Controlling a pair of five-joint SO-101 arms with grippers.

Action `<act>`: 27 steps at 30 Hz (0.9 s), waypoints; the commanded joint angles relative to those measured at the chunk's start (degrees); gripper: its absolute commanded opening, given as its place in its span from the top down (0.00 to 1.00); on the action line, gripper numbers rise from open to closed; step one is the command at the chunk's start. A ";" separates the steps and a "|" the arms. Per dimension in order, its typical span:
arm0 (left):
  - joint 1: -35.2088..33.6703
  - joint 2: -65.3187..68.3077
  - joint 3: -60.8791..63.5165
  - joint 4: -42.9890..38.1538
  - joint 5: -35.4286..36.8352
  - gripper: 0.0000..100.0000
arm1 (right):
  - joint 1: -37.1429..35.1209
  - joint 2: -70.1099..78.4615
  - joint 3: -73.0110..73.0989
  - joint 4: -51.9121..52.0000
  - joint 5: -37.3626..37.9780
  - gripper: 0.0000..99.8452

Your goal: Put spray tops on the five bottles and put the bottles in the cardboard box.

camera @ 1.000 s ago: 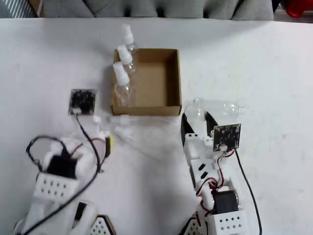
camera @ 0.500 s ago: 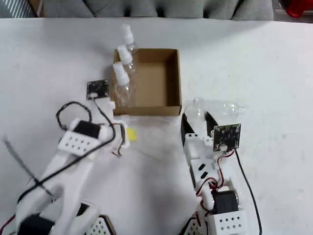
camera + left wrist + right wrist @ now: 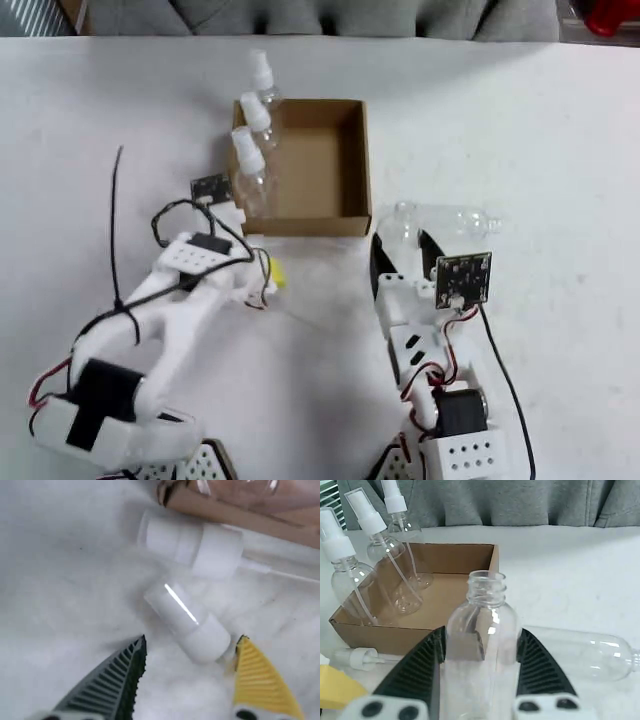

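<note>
The cardboard box point(image 3: 300, 225) holds three clear bottles with white spray tops point(image 3: 250, 160) along one wall, also seen in the right wrist view point(image 3: 350, 575). My right gripper point(image 3: 403, 242) is shut on an upright open-necked bottle point(image 3: 481, 625) just in front of the box's corner. Another topless bottle point(image 3: 455, 220) lies on its side beside it point(image 3: 580, 652). My left gripper point(image 3: 192, 641) is open low over the table, its black and yellow fingers straddling a loose spray top point(image 3: 187, 622). A second spray top point(image 3: 192, 542) lies against the box's front wall.
The left arm point(image 3: 170, 310) stretches diagonally across the near left of the white table point(image 3: 520, 130), with loose cables around it. The left gripper's yellow finger point(image 3: 335, 690) shows beside a spray top point(image 3: 357, 656) in the right wrist view. Grey cushioned fabric is behind the table's far edge.
The left arm has swung in and stretched toward the box's front, bringing its gripper down over the loose spray tops. The right arm and its bottle have not moved.
</note>
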 commanded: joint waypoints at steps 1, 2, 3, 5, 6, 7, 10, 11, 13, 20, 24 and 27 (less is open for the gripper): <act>-1.71 1.36 -3.87 -4.84 0.53 0.73 | -0.22 -0.48 0.44 0.13 -0.09 0.99; -2.07 1.63 -3.87 -5.45 0.44 0.73 | -0.22 -0.48 0.44 0.13 -0.09 0.99; -2.42 1.71 -3.87 -5.80 0.44 0.73 | -0.31 -0.48 0.44 0.13 -0.09 0.99; -2.77 1.63 -3.87 -5.98 0.44 0.78 | -0.40 -0.48 0.44 0.13 -0.09 0.99; -2.77 1.63 -3.87 -5.98 0.44 0.83 | -0.40 -0.48 0.44 0.13 -0.09 0.99; -2.77 1.63 -3.87 -5.98 0.26 0.88 | -0.48 -0.48 0.44 0.13 -0.09 0.99; -2.77 1.63 -3.87 -5.89 0.09 0.98 | -0.48 -0.48 0.44 0.22 -0.09 0.99; -2.68 1.63 -3.78 -5.63 0.09 0.95 | -0.48 -0.48 0.44 0.22 -0.09 0.99; -2.68 1.63 -3.43 -5.45 0.00 0.93 | -0.48 -0.48 0.44 0.75 -0.09 0.99; -2.15 1.45 -4.57 3.34 -10.55 0.93 | -0.57 -0.48 0.44 1.27 -0.09 0.99; -2.15 1.45 -6.59 10.29 -20.13 0.92 | -0.57 -0.48 0.44 1.27 -0.09 0.99; -2.15 1.54 -6.95 13.27 -29.27 0.92 | -0.57 -0.48 0.44 1.27 -0.09 0.99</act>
